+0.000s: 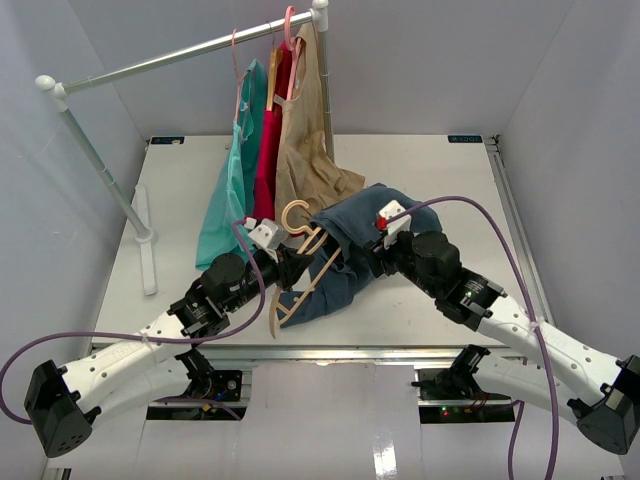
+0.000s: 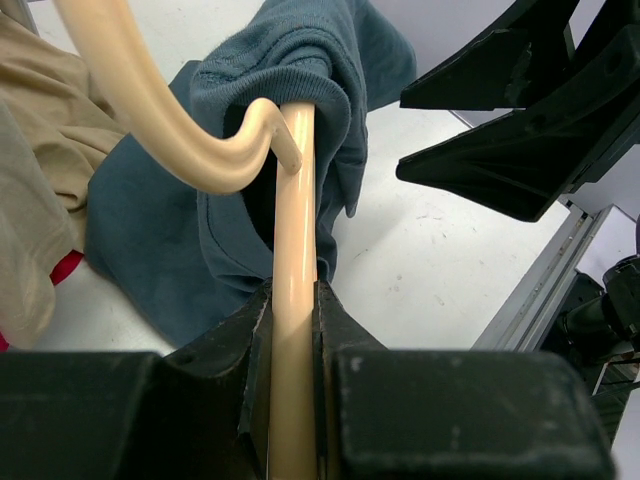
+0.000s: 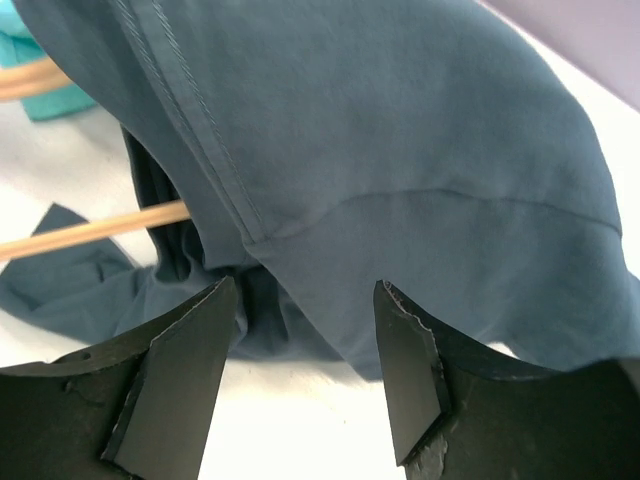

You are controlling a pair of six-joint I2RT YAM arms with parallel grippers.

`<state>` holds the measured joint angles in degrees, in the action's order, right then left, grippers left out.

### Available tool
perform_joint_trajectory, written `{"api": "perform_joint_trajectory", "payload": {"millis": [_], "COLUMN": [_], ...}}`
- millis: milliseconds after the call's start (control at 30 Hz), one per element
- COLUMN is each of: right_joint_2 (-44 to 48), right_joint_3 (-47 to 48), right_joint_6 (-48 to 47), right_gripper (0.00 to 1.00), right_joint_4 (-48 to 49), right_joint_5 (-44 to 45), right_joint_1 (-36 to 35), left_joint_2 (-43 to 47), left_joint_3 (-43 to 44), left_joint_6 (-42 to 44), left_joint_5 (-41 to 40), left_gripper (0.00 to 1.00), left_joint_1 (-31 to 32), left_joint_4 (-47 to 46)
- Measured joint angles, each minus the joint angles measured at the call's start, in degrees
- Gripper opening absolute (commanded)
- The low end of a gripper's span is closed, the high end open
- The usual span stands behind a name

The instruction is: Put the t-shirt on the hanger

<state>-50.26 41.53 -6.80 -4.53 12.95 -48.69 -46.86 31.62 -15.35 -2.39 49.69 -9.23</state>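
The tan wooden hanger [image 1: 303, 275] is held tilted above the table's middle, its peach hook [image 1: 296, 214] pointing away from me. My left gripper [image 1: 292, 268] is shut on one of its bars; in the left wrist view that bar [image 2: 293, 200] runs up between my jaws into the collar of the dark slate-blue t-shirt [image 2: 290, 60]. The t-shirt [image 1: 365, 232] is draped over the hanger's far arm and bunched on the table. My right gripper [image 3: 305, 340] stands open just short of the t-shirt's hem [image 3: 400, 150], with nothing between its fingers.
A clothes rail [image 1: 180, 55] crosses the back left, carrying a teal garment [image 1: 228, 200], a red one [image 1: 268, 150] and a beige one [image 1: 305, 150] on pink-hooked hangers. The rack's white foot [image 1: 146, 240] lies at the left. The table's metal edge [image 2: 540, 290] is close on the right.
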Motion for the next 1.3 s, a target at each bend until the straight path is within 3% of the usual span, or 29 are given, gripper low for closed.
{"api": "perform_joint_trajectory", "payload": {"millis": [333,533,700,767,1100,1300], "right_joint_2": [-4.48,-6.41,-6.71,-6.96,-3.65,-2.95], "right_joint_3": [-1.55,-2.52,-4.37,-4.38,-3.40,8.51], "right_joint_6": [-1.30,-0.24,1.05,1.59,1.79,0.00], "right_gripper": [0.61,0.52,0.13,0.08,0.08,0.08], "right_joint_4": [6.67,8.54,11.00,11.37,8.62,-1.38], "right_joint_5": [5.79,9.82,12.57,13.16,15.25,18.55], "right_joint_1": [-3.59,-3.62,-3.57,-3.56,-3.28,0.07], "left_joint_2": [0.68,1.28,2.04,2.59,3.48,4.26], "left_joint_3": [0.15,0.28,0.30,0.28,0.28,-0.18], "left_joint_6": [-0.46,-0.72,-0.94,-1.09,-0.22,2.77], "left_joint_5": [-0.03,-0.01,0.10,0.23,1.67,3.16], "left_gripper": [0.00,0.00,0.00,0.00,0.00,0.00], "left_joint_1": [0.00,0.00,0.00,0.00,0.00,0.00], "left_joint_4": [0.66,1.53,1.77,1.80,2.17,3.86]}}
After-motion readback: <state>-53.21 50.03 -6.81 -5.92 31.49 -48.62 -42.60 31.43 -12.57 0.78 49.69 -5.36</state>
